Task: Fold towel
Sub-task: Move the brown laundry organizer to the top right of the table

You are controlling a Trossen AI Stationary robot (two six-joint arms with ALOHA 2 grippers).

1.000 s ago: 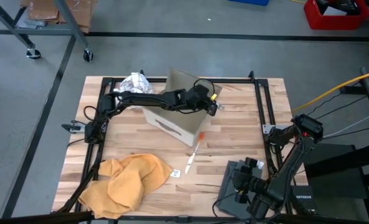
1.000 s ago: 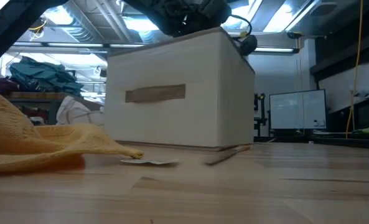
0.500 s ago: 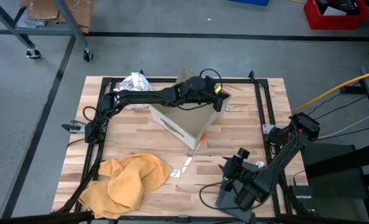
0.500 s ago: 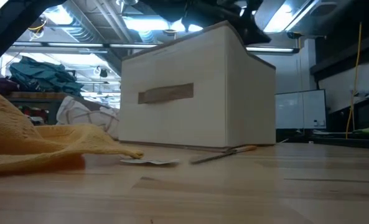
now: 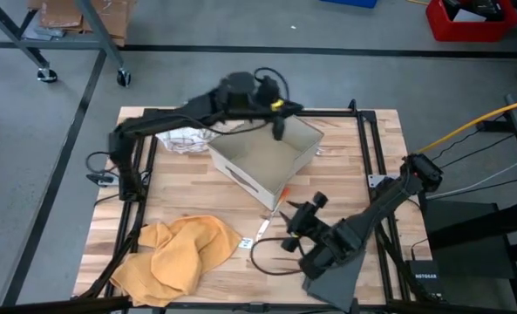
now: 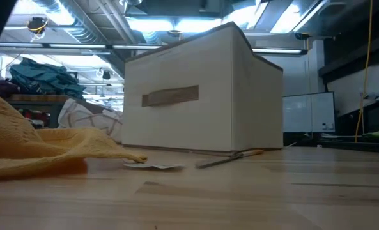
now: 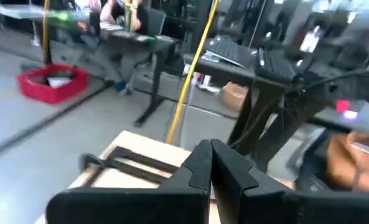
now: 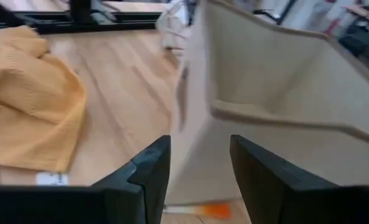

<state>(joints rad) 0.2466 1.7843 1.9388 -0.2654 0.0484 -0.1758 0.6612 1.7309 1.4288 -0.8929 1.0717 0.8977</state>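
Towel (image 5: pixel 178 258) sits crumpled in the lower left of the high view, on the desk (image 5: pixel 345 170), untouched. No fold started yet, so I'd call this the approach step.

Right end effector (image 5: pixel 295 228) is lower centre in the high view, between the box and the desk's front edge, pointing toward the towel side. Fingers (image 8: pixel 152 171) stand apart, moderately wide, with nothing between them. Its wrist view shows the towel in the upper left of frame and the box wall straight ahead.

Left end effector (image 5: pixel 278 131) is up over the back rim of the open beige box (image 5: pixel 262 161), upper centre of the high view. Fingers (image 7: pixel 195 168) pressed together, holding nothing that I can see. It looks out at the room, not at the desk.

Clutter: a thin pen-like stick with an orange tip (image 5: pixel 275 206) and a small white tag (image 5: pixel 245 243) lie between box and towel. A crumpled white wad (image 5: pixel 184 138) sits behind the box, upper left.

Next move, my read: right arm needs to swing across to the towel's near edge, clear the stick and tag, and pick a corner. The cloth is bunched, so it likely needs spreading flat before any fold. Left arm has to come down and open up to take the other corner.
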